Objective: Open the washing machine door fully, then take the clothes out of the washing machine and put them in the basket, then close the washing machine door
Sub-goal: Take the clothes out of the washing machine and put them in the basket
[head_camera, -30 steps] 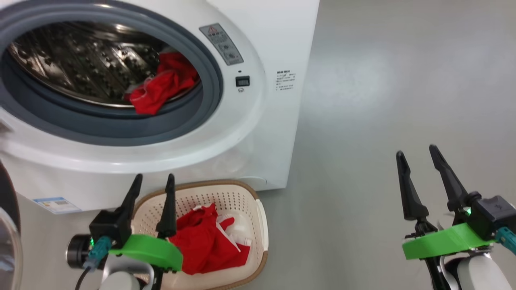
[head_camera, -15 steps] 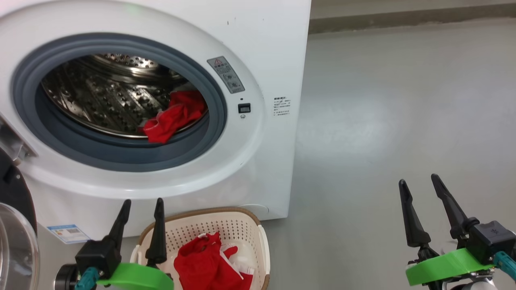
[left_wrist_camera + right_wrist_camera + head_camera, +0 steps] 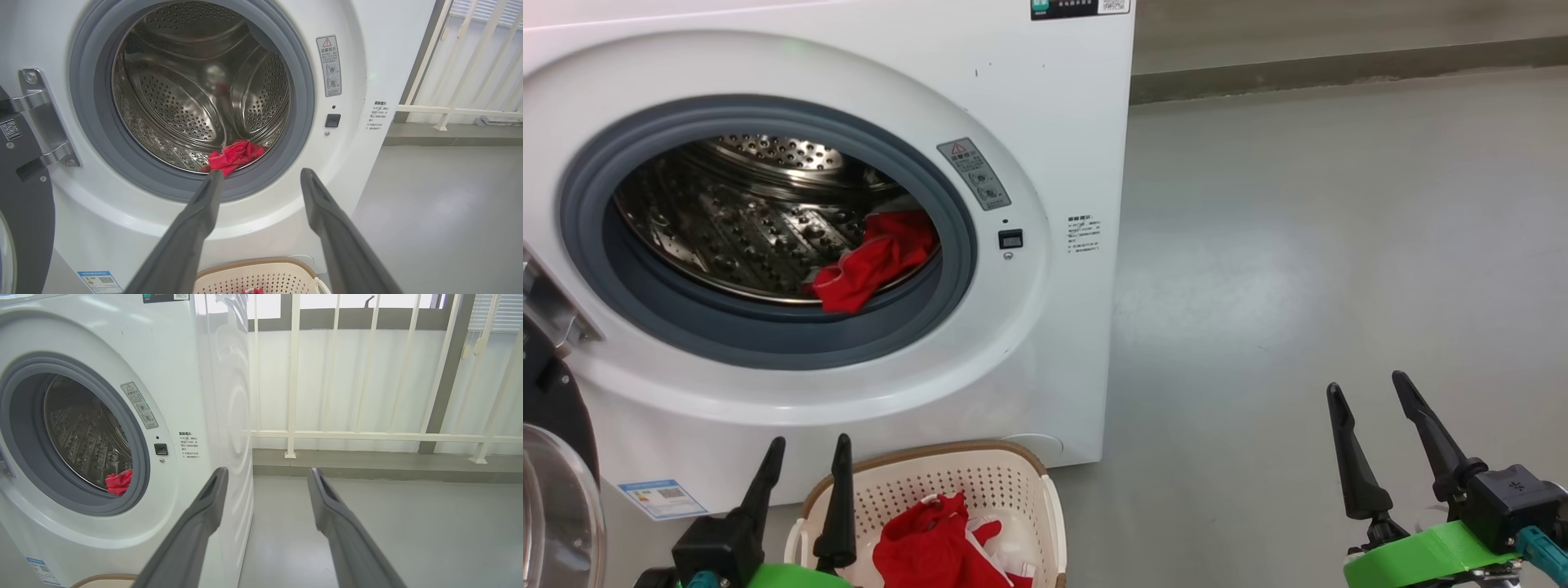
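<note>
1. A red garment (image 3: 874, 261) lies bunched at the lower right of the mouth of the drum (image 3: 735, 220) of the washing machine (image 3: 1045, 122). In the head view its long axis runs from upper right, deeper in, down to lower left. There its end hangs over the drum's lip onto the grey rubber ring (image 3: 768, 343). I cannot tell whether it is one piece or several.
2. The left wrist view looks almost straight into the drum, with the garment a small heap at the bottom. The right wrist view sees the machine at a slant, with just a red corner past the ring.
3. More clothes (image 3: 931, 551), red with white trim, lie in the basket (image 3: 1013, 482). It stands on the floor (image 3: 1298, 245) just in front of the machine, below the opening. The head view's bottom edge cuts off its near part.
4. The door (image 3: 556, 490) is swung open to the robot's left. The picture's edge cuts it, leaving part of the black rim and glass bowl. The left wrist view shows its metal hinge (image 3: 45, 118).
5. The left gripper (image 3: 809, 445) has its fingers spread with nothing between them. It points at the machine from beside the basket's left rim, and its body is cut off below.
6. The right gripper (image 3: 1365, 382), likewise spread and empty, hangs over bare floor well right of the machine. Its wrist view takes in a white railing (image 3: 367, 435).
</note>
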Controlling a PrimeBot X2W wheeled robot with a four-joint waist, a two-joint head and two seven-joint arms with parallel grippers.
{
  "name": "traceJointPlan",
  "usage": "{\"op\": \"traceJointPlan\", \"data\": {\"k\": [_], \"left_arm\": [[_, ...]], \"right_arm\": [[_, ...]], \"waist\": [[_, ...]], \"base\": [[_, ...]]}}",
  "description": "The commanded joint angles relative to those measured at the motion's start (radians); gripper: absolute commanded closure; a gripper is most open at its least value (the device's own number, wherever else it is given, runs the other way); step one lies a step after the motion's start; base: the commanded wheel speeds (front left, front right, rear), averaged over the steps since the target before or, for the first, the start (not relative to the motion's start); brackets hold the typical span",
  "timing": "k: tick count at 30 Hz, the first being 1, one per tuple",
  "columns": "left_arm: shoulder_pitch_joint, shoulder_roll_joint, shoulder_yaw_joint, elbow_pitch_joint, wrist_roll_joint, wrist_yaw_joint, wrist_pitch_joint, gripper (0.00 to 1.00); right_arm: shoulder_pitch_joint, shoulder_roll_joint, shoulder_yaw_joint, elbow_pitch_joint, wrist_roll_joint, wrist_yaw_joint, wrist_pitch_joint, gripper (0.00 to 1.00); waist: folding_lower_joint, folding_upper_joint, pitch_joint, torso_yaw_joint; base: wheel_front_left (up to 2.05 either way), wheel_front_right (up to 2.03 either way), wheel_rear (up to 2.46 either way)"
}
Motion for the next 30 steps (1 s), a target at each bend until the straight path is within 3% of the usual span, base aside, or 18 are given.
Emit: {"op": "traceJointPlan", "data": {"k": [1,22,30], "left_arm": [[-0.019,0.018,0.032,-0.031,-0.007,0.009,0.0,0.0],[-0.021,0.018,0.017,-0.024,-0.023,0.019,0.004,0.0],[-0.092,0.024,0.033,0.015,-0.051,0.007,-0.001,0.0]], "right_arm": [[-0.009,-0.009,0.022,-0.028,-0.009,0.003,-0.006,0.0],[-0.005,-0.013,0.035,-0.039,-0.009,0.003,-0.006,0.0],[-0.018,-0.025,0.059,-0.045,-0.004,0.003,-0.006,0.0]], "waist": [[0.0,0.0,-0.001,-0.001],[0.0,0.0,0.013,-0.002],[0.0,0.0,0.06,0.006]], "base": [[0.0,0.0,0.0],[0.0,0.0,0.0],[0.0,0.0,0.0]]}}
